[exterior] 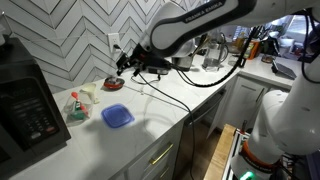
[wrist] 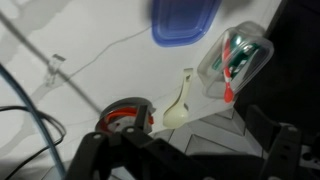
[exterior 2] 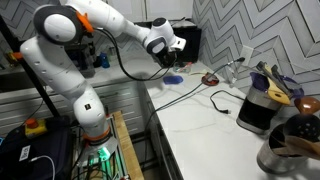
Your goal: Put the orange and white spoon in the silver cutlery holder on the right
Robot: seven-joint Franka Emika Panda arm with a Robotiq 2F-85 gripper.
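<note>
Evidently the orange and white spoon has not yet been picked up. It appears to stand in a small clear cup at the right of the wrist view, with its orange-red end poking over the rim. In an exterior view the cup sits on the white counter, near the black microwave. A cream-coloured utensil lies just beside the cup, and a blue lid lies a little nearer the counter's front edge.

The gripper hovers above the counter to the right of the cup, close to a small round red-centred dish, and touches nothing. In the wrist view its jaws look spread wide with nothing between them, so the claw is open and empty.

The silver cutlery holder is judged to be the metal pot full of utensils at the far right end of the counter, well apart from the spoon. A second pot stands beside it, so that reading is not certain.

The step in hand is the reach for the spoon. The next move calls for bringing the claw over the cup and lining the jaws across the slim handle above the rim. The jaws then need to close without tipping the light cup.
</note>
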